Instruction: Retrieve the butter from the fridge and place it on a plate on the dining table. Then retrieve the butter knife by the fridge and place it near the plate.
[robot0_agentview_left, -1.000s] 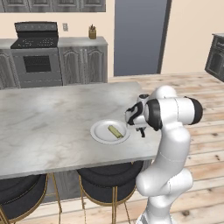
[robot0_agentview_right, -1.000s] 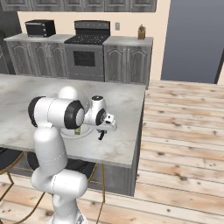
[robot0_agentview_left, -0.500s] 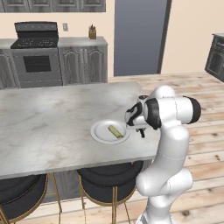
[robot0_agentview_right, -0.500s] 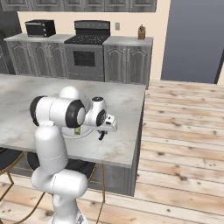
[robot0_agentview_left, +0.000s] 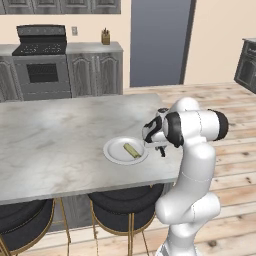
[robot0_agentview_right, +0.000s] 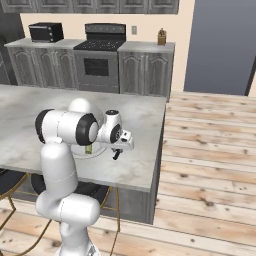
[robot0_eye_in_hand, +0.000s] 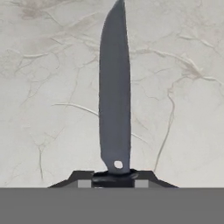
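The butter (robot0_agentview_left: 132, 149) is a small pale olive stick lying on the round white plate (robot0_agentview_left: 114, 153) on the marbled dining table (robot0_agentview_left: 55, 135). My gripper (robot0_agentview_left: 161, 150) hangs just right of the plate, close over the table near its right end. It is shut on the butter knife (robot0_agentview_left: 163, 152). In the hand view the greyish blade (robot0_eye_in_hand: 114, 96) points straight out from the shut gripper (robot0_eye_in_hand: 113, 178) over bare marble. From the right base view the gripper (robot0_agentview_right: 118, 151) holds the dark knife (robot0_agentview_right: 116, 155) pointing down, with the plate (robot0_agentview_right: 98, 152) and butter (robot0_agentview_right: 88, 149) partly behind my arm.
Two black-cushioned stools (robot0_agentview_left: 125, 212) stand under the table's near edge. The table's right edge (robot0_agentview_right: 157, 150) drops to wood floor. A stove (robot0_agentview_left: 42, 62) and grey cabinets (robot0_agentview_left: 95, 67) line the back wall.
The hand with the knife has barely shifted, a touch away from the plate in the right base view. Plate and butter have stayed put.
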